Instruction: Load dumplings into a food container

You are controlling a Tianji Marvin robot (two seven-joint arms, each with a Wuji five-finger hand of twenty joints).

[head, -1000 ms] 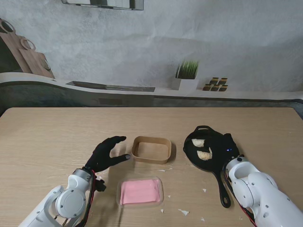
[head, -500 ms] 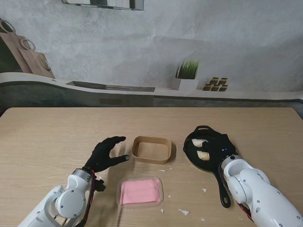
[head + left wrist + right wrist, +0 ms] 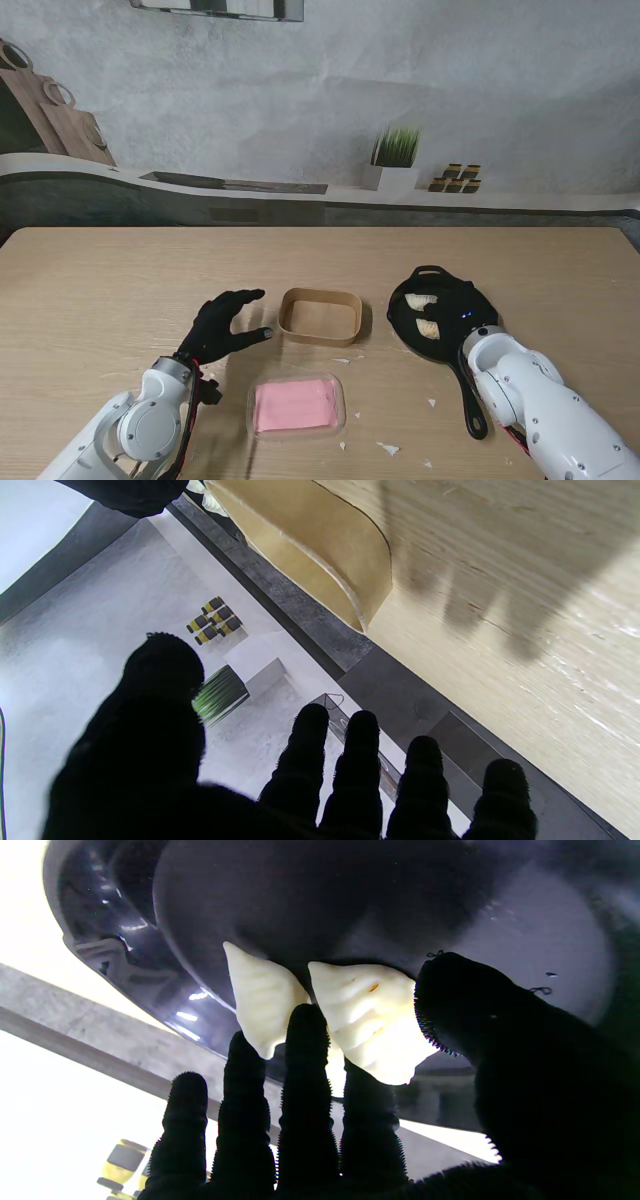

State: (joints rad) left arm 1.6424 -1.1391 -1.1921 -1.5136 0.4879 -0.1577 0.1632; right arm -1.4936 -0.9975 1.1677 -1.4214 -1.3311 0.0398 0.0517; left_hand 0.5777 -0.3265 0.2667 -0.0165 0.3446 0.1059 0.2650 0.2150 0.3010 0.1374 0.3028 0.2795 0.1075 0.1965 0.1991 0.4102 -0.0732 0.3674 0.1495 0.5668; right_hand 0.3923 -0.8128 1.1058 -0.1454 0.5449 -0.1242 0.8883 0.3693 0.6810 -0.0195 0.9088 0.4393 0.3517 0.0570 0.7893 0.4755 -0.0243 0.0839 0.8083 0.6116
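Right wrist view showed two dumplings in the black pan (image 3: 350, 900). The nearer dumpling (image 3: 370, 1015) sat between the thumb (image 3: 465, 1005) and the fingers (image 3: 305, 1050) of the right hand (image 3: 380, 1120). That hand was partly closed around it, but I could not tell if it truly held it yet. The other dumpling (image 3: 260, 995) lay just beside the fingertips.

The brown food container (image 3: 320, 316) stood off to the side of that hand, with nothing inside. The left hand (image 3: 222, 323) waited just beside the container's outer wall, fingers spread wide and holding nothing. A clear box with something pink (image 3: 296, 405) sat nearer to me on the worktop (image 3: 100, 290).

The dumpling looked soft and slippery, I think. If the hand squeezed too hard it could tear. If it squeezed too little, the dumpling could slip out on the way over. The fingers could also bump the second dumpling and push it away.

A second ago, the right hand was higher above the pan. Since then it had lowered down to the dumplings. The left hand had stayed put.
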